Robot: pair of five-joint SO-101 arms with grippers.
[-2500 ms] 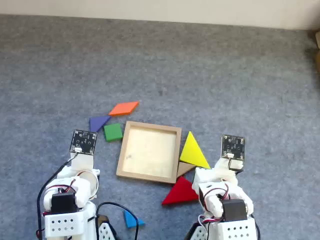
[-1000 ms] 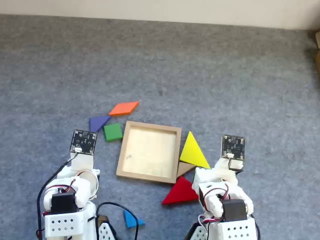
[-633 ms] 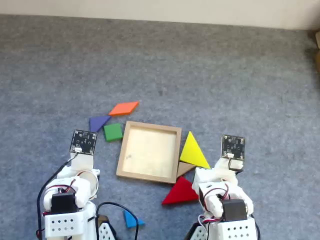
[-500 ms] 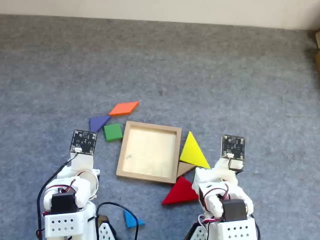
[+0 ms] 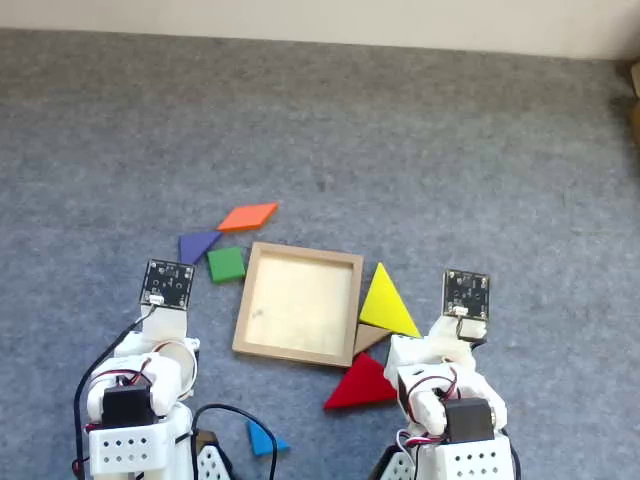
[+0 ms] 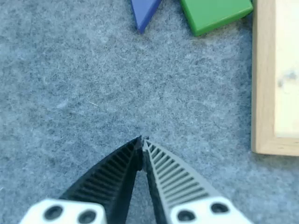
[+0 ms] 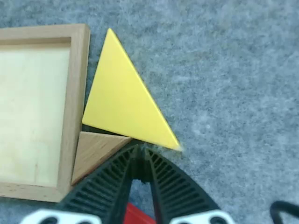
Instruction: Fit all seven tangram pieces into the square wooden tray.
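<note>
The left end effector point(image 6: 141, 140) is closed, its tips meeting on nothing, over bare grey desk point(image 5: 430, 150). Near it lie the green square point(image 6: 216, 14) and the blue-purple triangle point(image 6: 144, 10). The right end effector point(image 7: 140, 149) is also closed and holds nothing. Its tips sit just beside the lower edge of the yellow triangle point(image 7: 122, 100) and the brown triangle point(image 7: 93, 149).

In the high view the square wooden tray point(image 5: 246, 300) lies at lower centre between the two arms, its floor bare wood. All seven pieces lie outside it. The green square, the blue-purple triangle and the orange parallelogram point(image 5: 248, 216) cluster at its upper left corner. The yellow and brown triangles rest against its right side, and the red triangle point(image 5: 362, 385) is just below them. The light blue triangle point(image 5: 262, 438) sits well apart at the bottom edge.
</note>
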